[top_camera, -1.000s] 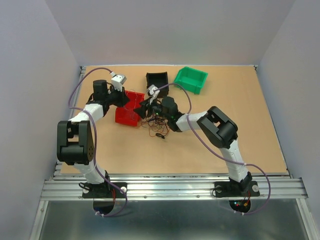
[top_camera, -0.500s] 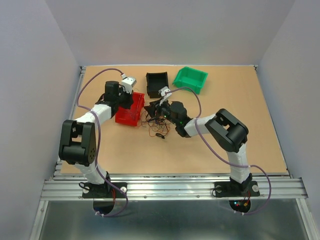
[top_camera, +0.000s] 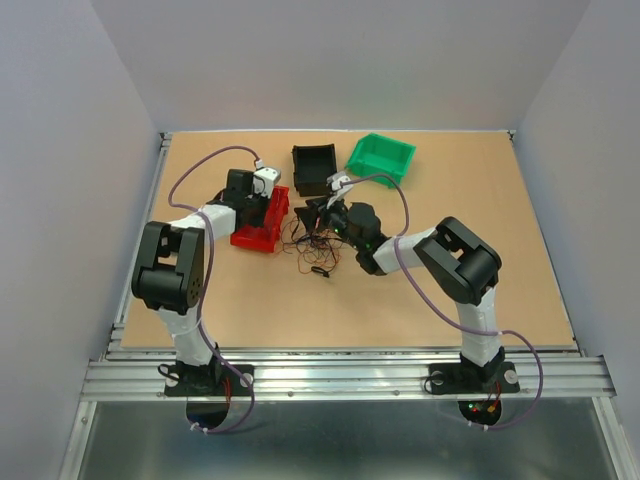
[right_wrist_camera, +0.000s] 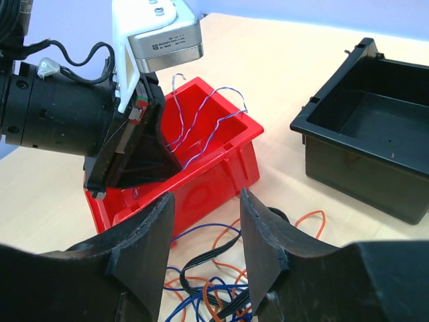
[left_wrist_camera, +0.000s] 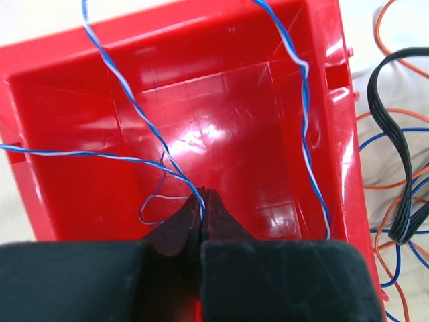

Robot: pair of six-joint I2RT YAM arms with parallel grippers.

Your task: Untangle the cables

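My left jaws are pinched tight on one blue-and-white wire (left_wrist_camera: 303, 114), and I hold it over the red bin (left_wrist_camera: 87, 74) so its loops hang inside the walls, apart from the rest. I judge this strand is being sorted out of the knot, though I cannot tell whether its ends are free. The other cables (top_camera: 315, 245) lie in a loose heap of orange, blue and dark strands on the worktop (top_camera: 450, 200), just right of the red bin, with a flat black ribbon cable (left_wrist_camera: 395, 154) running through them. My right jaws hang parted and empty above that heap, facing the bin, likely placed to take the next strand. A black bin (right_wrist_camera: 375, 134) sits on the far side, and a green bin (top_camera: 381, 158) to its right.
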